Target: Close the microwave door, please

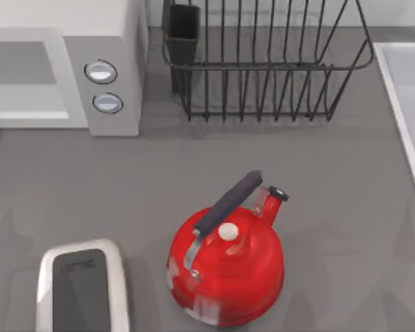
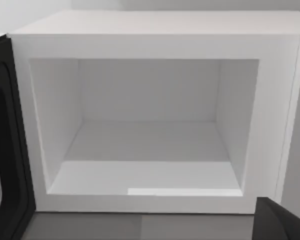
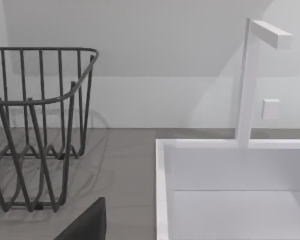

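At the table's far left corner the microwave [image 1: 104,83] is seen gaping, its door [image 2: 5,150] swung wide beside the cavity (a stiff, light hinged panel, best pushed near its free edge), while neither gripper's state can be told.

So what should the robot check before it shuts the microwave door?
1. Door open and needing a push: ok. In the left wrist view the microwave door is swung out beside the microwave.
2. Nothing inside to block it: ok, the cavity looks bare.
3. Red kettle out of the way: ok, it stands apart on the table.
4. Dish rack clear of the microwave: ok.
5. Left hand touching the door: cannot tell.
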Controlling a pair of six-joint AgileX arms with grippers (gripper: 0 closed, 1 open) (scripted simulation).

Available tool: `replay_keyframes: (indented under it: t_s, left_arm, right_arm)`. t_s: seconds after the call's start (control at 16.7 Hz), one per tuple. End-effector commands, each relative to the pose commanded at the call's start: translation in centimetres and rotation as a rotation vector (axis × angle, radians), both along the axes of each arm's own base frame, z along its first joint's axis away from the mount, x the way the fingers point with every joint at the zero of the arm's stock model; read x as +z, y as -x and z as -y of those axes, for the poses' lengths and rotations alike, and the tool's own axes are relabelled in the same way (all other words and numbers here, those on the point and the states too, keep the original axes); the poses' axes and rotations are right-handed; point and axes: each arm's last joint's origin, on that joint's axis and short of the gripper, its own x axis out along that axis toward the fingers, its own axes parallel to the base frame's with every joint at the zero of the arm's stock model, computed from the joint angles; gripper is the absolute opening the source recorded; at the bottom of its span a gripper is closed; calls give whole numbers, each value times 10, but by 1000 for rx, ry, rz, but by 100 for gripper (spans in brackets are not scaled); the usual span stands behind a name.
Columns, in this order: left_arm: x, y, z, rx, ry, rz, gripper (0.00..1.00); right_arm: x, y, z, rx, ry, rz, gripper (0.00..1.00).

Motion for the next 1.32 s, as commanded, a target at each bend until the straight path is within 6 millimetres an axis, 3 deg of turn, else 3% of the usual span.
replay_keyframes:
  t_s: [0.42, 0.6, 0.84, 1.08, 1.32]
  left_arm:
    - [8, 2, -2, 9, -18, -10, 0]
    - [32, 4, -7, 36, -72, -76, 0]
    - [79, -6, -27, 73, -144, -250, 0]
    - [123, -38, -73, 81, -166, -460, 0]
    - [138, -74, -149, 54, -126, -634, 0]
  right_arm:
    - [0, 0, 0, 0, 0, 0, 100]
    - [0, 0, 0, 0, 0, 0, 100]
    - [0, 0, 0, 0, 0, 0, 100]
    - [0, 0, 0, 0, 0, 0, 100]
    - [0, 0, 0, 0, 0, 0, 100]
